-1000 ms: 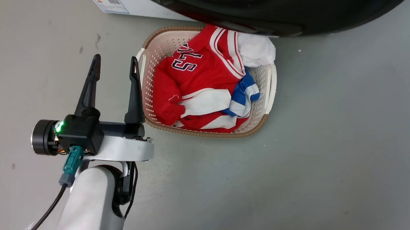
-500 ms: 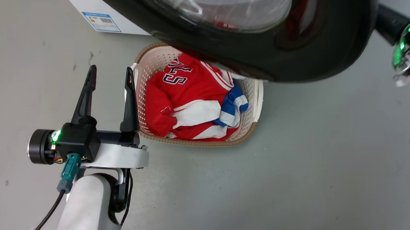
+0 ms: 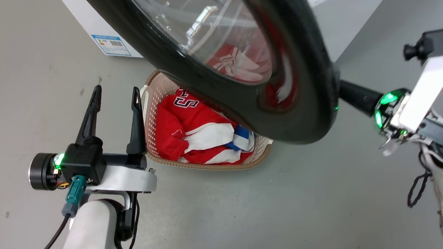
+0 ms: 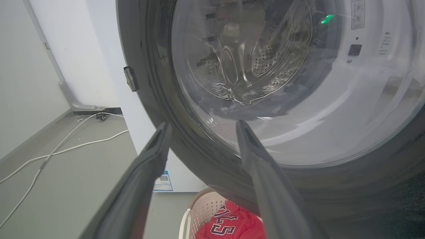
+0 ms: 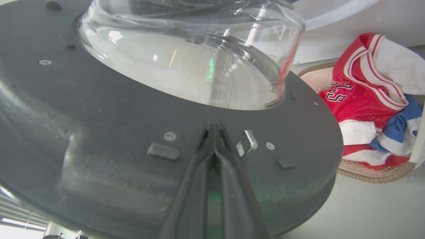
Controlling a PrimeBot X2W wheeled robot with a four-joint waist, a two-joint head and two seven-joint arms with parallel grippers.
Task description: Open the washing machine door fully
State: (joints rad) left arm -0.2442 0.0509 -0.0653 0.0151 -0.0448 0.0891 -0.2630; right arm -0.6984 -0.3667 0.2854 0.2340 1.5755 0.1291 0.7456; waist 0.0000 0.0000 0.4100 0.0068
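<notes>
Showing "LS": red jersey [image 4: 232, 227] below washing machine door [image 3: 302, 106].

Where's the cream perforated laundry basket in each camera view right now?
Head view: cream perforated laundry basket centre, under the glossy black washing machine door.
Left wrist view: bottom edge, below the door.
Right wrist view: right side, beyond the door.
Shared landmark: red lettered jersey inside it.

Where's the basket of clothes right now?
In the head view the laundry basket sits on the floor, partly under the washing machine door, right of the left pincer.
</notes>
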